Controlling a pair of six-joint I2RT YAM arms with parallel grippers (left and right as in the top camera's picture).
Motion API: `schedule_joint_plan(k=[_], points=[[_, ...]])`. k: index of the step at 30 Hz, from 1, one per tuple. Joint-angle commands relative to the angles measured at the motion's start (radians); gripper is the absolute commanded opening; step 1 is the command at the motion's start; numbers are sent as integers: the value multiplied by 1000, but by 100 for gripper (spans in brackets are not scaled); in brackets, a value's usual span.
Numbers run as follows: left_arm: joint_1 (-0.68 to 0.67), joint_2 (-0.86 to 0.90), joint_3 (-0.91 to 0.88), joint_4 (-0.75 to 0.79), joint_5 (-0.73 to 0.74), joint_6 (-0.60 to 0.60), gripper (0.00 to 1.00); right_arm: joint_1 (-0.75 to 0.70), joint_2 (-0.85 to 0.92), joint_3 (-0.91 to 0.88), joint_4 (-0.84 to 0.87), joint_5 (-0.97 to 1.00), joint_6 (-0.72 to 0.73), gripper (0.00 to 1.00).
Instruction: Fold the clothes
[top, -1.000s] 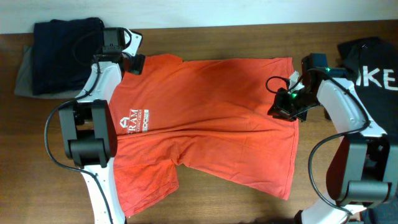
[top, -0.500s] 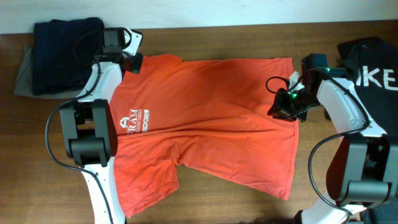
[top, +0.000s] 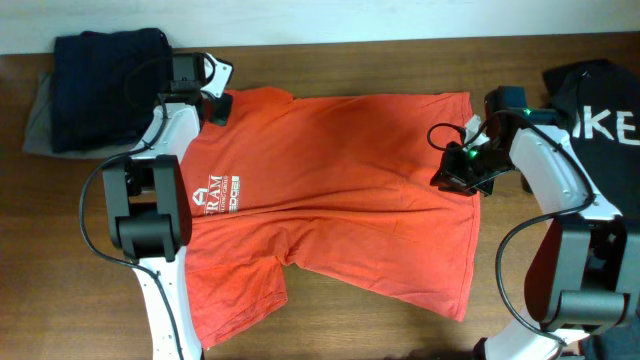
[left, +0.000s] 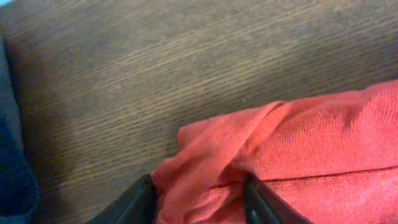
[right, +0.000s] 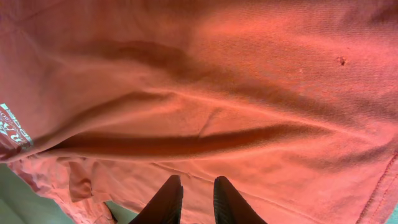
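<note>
Left arm and right arm are white with bulky black joint housings.

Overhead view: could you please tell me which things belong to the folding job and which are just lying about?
Job in hand: T-shirt; left gripper at its top-left corner; right gripper at its right edge.
Lying about: dark clothes, top left; grey cloth beneath them; black garment with white lettering, right edge.
</note>
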Motion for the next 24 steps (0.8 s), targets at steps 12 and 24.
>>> schedule_joint_plan(k=[12, 24], points=[[-3, 18, 104, 43, -35, 13, 15, 7, 7, 16, -2, -1, -3, 23], [-2, 18, 173, 14, -253, -18, 8, 7, 7, 16, 5, -1, -3, 23]])
